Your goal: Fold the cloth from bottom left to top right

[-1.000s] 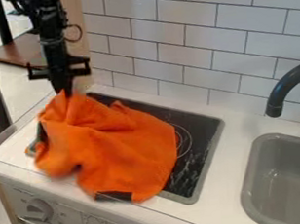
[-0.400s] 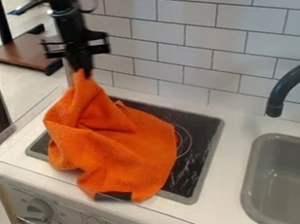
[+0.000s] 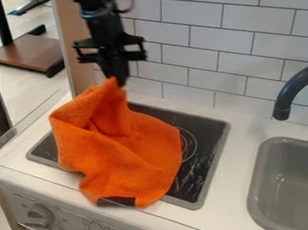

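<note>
Orange cloth pinched and raised over the stovetop

From the upper left I hang over the counter [image 3: 228, 176], my gripper [image 3: 119, 81] shut on the peak of the orange cloth [image 3: 129, 146]. The cloth rises to that peak in loose folds, and its lower part drapes over the black stovetop [image 3: 204, 170], the front edge lying near the control knob [image 3: 39, 217]. White tiles [image 3: 211, 42] stand behind me; the grey sink [image 3: 293, 186] and dark faucet [image 3: 292, 93] are at the picture's right.
</note>
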